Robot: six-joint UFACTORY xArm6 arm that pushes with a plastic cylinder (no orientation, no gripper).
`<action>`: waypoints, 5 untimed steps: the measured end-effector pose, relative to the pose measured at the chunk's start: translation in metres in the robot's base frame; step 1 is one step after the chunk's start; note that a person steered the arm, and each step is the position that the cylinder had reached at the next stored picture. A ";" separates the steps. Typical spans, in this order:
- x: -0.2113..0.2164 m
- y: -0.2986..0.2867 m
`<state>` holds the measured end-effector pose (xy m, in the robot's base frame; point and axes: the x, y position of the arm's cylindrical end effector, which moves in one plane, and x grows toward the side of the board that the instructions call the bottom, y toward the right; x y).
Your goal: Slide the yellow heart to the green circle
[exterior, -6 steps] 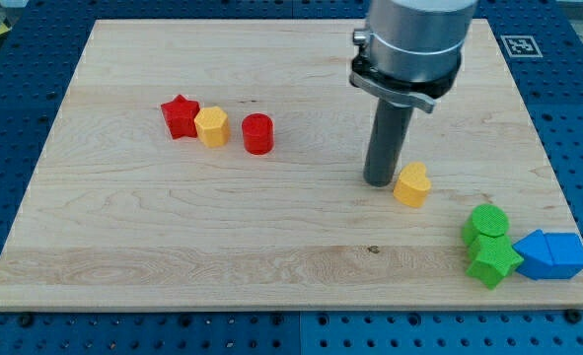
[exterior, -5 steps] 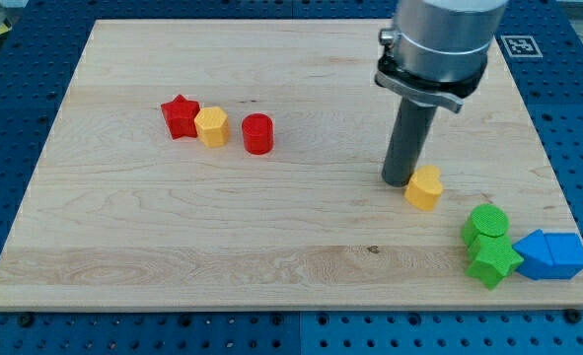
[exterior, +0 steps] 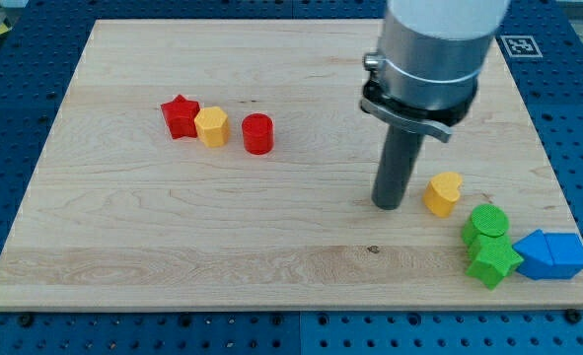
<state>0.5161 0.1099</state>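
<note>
My tip stands just left of the small yellow heart block, seemingly not touching; the green circle block sits lower right. No gripper; nothing held. A black-and-white printed marker, upper right, carries no readable writing.

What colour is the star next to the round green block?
Green. The green star sits just below the green circle, seen in the camera view.

Two red blocks, two yellow, two green, two blue.
</note>
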 end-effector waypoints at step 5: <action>-0.034 0.079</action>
<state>0.4823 0.1885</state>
